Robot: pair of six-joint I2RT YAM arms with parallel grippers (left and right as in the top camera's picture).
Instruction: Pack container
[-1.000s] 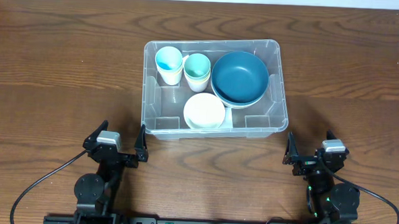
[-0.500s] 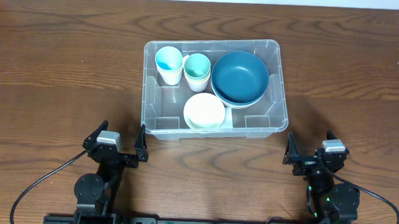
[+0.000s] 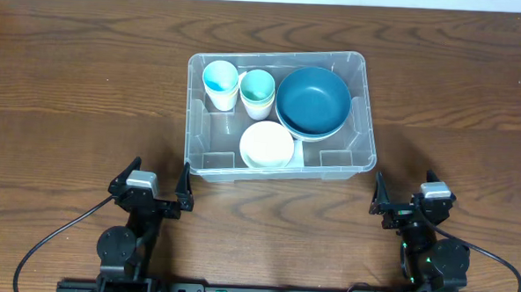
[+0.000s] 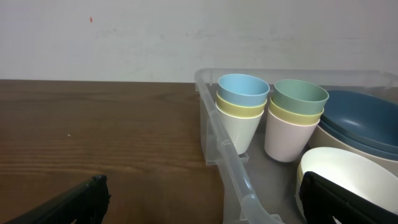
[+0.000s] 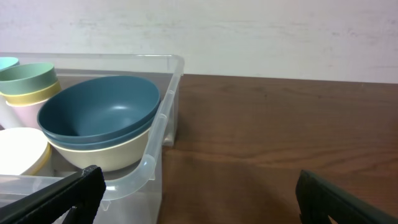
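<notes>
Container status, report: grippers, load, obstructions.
Left gripper open, empty. Right gripper open, empty. Container holds blue-topped cup stack, green-topped cup stack, blue bowls, white bowl. Nothing seen between grippers and container.

- Table: dark brown wooden tabletop [image 3: 87, 77] with wavy grain running side to side and a matt finish. It fills almost the whole overhead view.
- Wall: off-white, roughly painted wall [image 4: 124, 37], meeting the tabletop's far edge. It is faintly mottled and shows overhead only as a pale strip along the top.
- Mark: small reddish speck [image 4: 91, 19], high on the wall in the left wrist view.
- Light: soft and even, casting only weak, blurred shadows on the wood.
</notes>
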